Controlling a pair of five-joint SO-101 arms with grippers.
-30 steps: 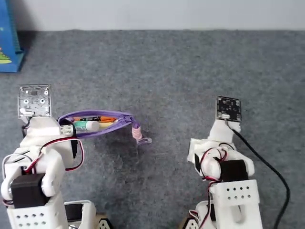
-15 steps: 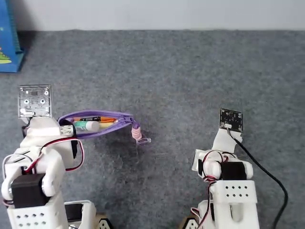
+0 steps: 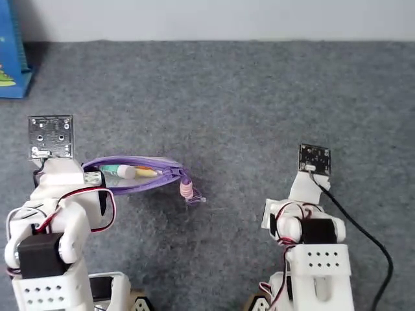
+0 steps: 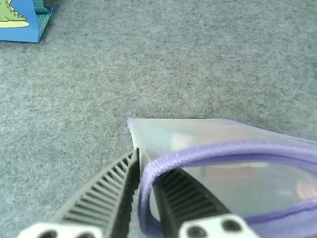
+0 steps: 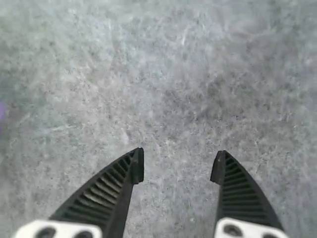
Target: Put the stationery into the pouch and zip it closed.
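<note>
A clear pouch with purple zip trim [image 3: 133,175] is held up over the grey carpet at the left, with pens and other stationery [image 3: 130,171] showing inside. A pink zip pull [image 3: 187,190] trails off its right end. My left gripper [image 4: 143,163] is shut on the pouch's left edge [image 4: 163,158], one finger [image 4: 106,191] on each side of the purple trim. My right gripper [image 5: 177,166] hangs open over bare carpet at the right, apart from the pouch, with nothing between its fingers [image 5: 126,181]. In the high view that arm [image 3: 305,220] sits folded back near the front edge.
A blue picture box [image 3: 13,58] stands at the far left against the back wall, also seen as a blue picture box [image 4: 22,20] in the left wrist view. Open grey carpet [image 3: 246,103] spreads between and beyond the two arms.
The right arm has drawn back toward its base. The pouch has shifted slightly, its mouth still open, with the pink pull a little lower.
</note>
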